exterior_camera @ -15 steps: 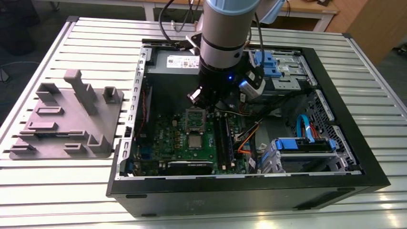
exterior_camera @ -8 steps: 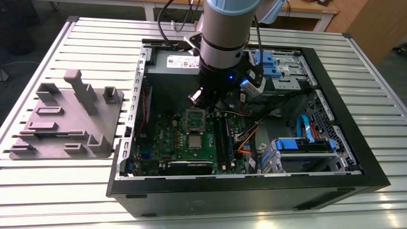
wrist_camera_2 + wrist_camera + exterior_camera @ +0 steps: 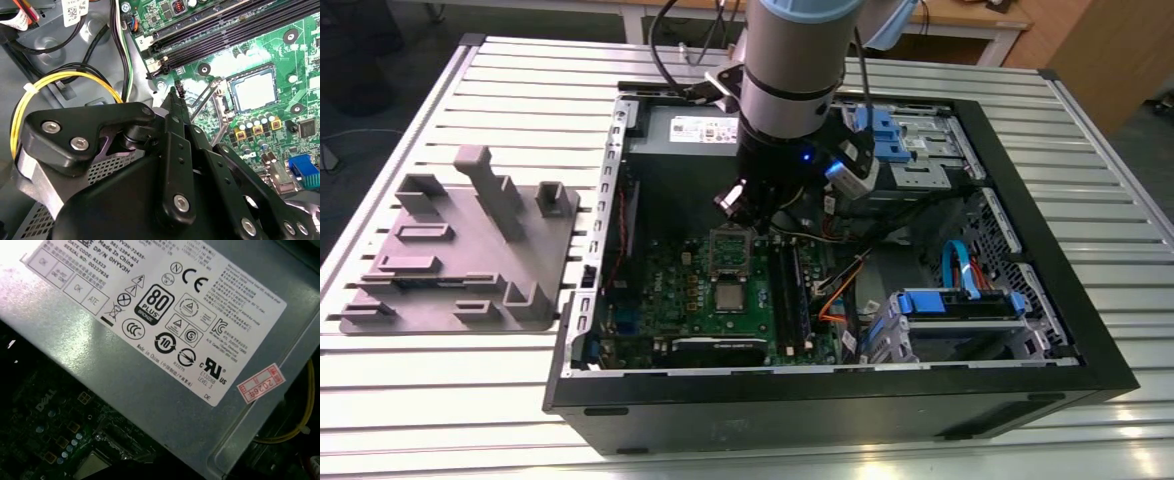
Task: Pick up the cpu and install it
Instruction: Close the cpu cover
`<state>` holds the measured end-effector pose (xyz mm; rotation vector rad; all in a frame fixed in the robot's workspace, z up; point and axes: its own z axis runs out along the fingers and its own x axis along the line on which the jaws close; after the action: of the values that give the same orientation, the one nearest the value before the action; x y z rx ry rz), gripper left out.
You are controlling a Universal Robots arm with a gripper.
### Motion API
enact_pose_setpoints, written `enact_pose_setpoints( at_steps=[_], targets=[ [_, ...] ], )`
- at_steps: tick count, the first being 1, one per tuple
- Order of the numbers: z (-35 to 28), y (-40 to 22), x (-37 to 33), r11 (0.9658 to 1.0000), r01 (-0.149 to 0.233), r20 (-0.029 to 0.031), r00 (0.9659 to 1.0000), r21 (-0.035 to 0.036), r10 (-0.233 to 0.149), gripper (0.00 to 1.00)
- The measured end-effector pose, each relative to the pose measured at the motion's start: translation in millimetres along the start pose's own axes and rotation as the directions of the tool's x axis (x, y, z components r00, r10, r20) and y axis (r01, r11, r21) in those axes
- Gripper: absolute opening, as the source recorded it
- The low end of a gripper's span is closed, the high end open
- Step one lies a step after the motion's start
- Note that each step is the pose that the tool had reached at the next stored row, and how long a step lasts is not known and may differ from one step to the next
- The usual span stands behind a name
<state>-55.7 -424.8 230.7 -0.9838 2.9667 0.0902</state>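
1. The cpu [image 3: 727,296] lies flat on the green circuit board [image 3: 670,290] inside the open computer case [image 3: 827,410]. In the second wrist view the cpu [image 3: 252,90] is framed by a dark square surround. Whether it is fully seated there cannot be told.
2. The chip is judged to be light, thin and stiff. Its smooth metal top is expected to be slippery, and its underside and corners are taken to be fragile.
3. A hold is best taken on two opposite edges of the pale rim, with light pressure and the chip kept level. The flat top offers nothing to pinch.
4. A raised metal frame [image 3: 205,100] stands just beside the cpu, between it and the gripper [image 3: 176,97].
5. In the exterior view the long memory slots [image 3: 787,285] run just beside the cpu at 3 o'clock. They are also seen in the second wrist view [image 3: 225,35].
6. In the exterior view the gripper [image 3: 747,208] hangs over the board at 12 o'clock from the cpu, near it but apart, with no contact made. The gripper is closed, with nothing in it.
7. Farther out at 12 o'clock sits the grey power supply [image 3: 687,125], whose labelled face is seen in the first wrist view [image 3: 165,385].
8. Well apart at 9 o'clock, outside the case, a grey tray [image 3: 454,260] with raised blocks rests on the slatted table [image 3: 454,400].
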Motion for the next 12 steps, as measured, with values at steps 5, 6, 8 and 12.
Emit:
enact_pose_setpoints(
  at_steps=[5, 6, 8, 12],
  targets=[
    [-0.2, 0.1, 0.1, 1.0000, 0.004, -0.0006, 1.0000, 0.0002, -0.004, 0.10],
    [-0.2, 0.1, 0.1, 1.0000, 0.005, -0.0006, 1.0000, 0.0001, -0.005, 0.10],
    [-0.3, 0.1, 0.2, 0.9998, 0.019, -0.0015, 0.9998, -0.0002, -0.019, 0.10],
    [-0.3, 0.1, 0.1, 0.9966, 0.082, -0.0046, 0.9966, -0.0023, -0.082, 0.10]
  ],
)
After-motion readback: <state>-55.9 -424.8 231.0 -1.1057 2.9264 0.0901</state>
